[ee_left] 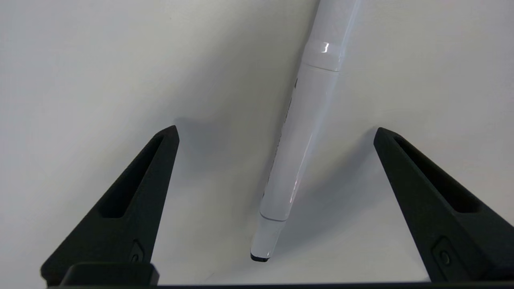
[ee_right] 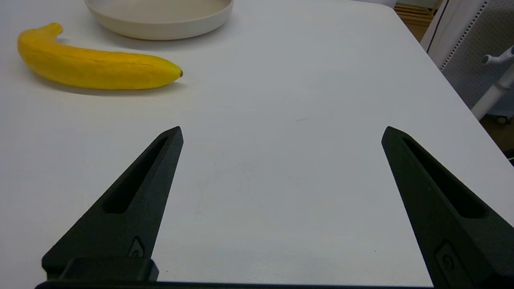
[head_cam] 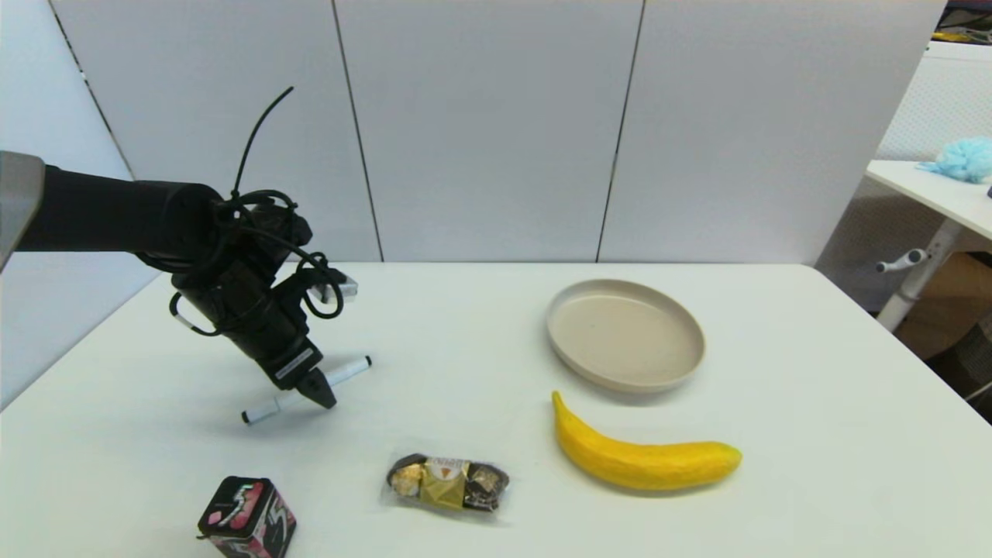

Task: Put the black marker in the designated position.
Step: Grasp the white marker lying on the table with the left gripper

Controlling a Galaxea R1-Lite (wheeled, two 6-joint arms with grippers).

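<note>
The black marker, a slim white barrel with small black tips, lies flat on the white table at the left. My left gripper hangs low over its middle, tilted down. In the left wrist view the gripper is open, and the marker lies between the two fingers without touching either. My right gripper is out of the head view; its own wrist view shows it open over bare table, holding nothing. No mark sets the designated position apart from the rest of the tabletop.
A beige plate sits at the back right, with a banana in front of it. A wrapped chocolate pack lies at the front centre and a small patterned tin at the front left. The table's right edge is near the right gripper.
</note>
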